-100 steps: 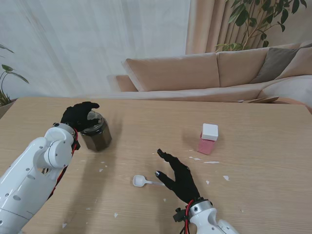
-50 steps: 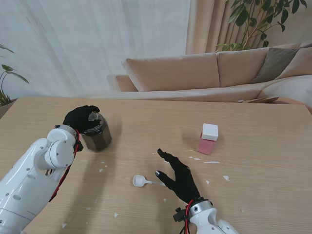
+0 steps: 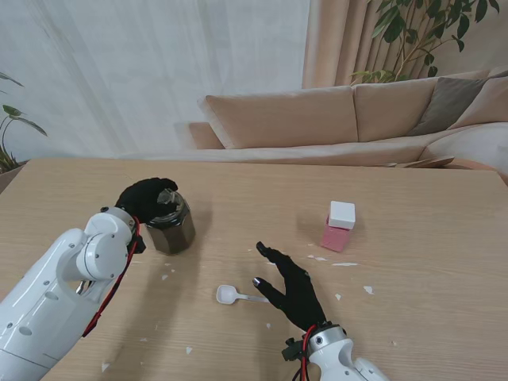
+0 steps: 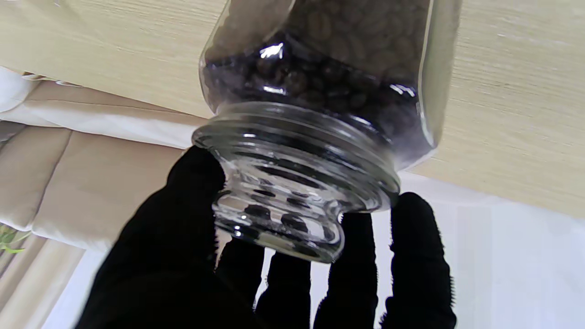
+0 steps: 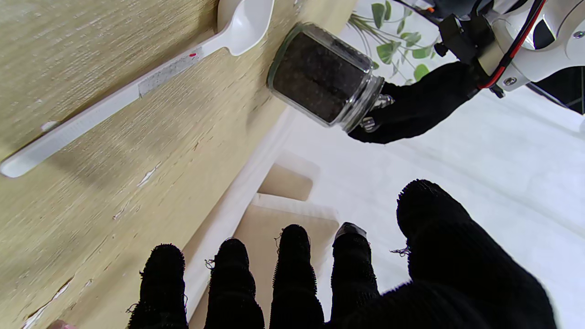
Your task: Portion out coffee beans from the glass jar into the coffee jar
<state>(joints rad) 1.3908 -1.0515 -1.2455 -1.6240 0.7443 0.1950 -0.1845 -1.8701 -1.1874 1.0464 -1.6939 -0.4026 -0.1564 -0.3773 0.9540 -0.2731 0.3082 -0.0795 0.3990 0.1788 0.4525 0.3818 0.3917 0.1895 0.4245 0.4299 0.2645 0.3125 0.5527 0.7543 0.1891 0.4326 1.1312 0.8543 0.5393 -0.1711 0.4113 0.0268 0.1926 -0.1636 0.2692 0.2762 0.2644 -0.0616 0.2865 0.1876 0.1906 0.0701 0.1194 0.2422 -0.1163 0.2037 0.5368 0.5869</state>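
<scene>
Left hand [image 3: 145, 197] is clamped on the top of the glass jar [image 3: 170, 225], fingers [image 4: 418, 256] wrapped around the threaded neck and stopper. Jar is dark with coffee beans [image 4: 320, 68] nearly up to the shoulder. It sits on the left part of the table [image 3: 413, 278], tilted a little toward the right; in the right wrist view it looks lifted clear of the wood, though the stand view cannot confirm the gap.

Right hand [image 3: 290, 287] holds nothing: fingers spread, palm facing sideways, nearer to me than the jar and close to the table's middle. Fingertips [image 5: 292, 242] show apart in its own wrist view.

White plastic spoon [image 3: 235, 296] lies flat on the table just left of the right hand, bowl pointing left, handle end at the thumb side. There is no contact between thumb and handle.

Coffee jar, pink body with a white cube lid, stands upright on the right half of the table, farther from me than the right hand and well apart from the glass jar.

Small white flecks [image 3: 367, 290] are scattered over the wood around the spoon and both hands.
</scene>
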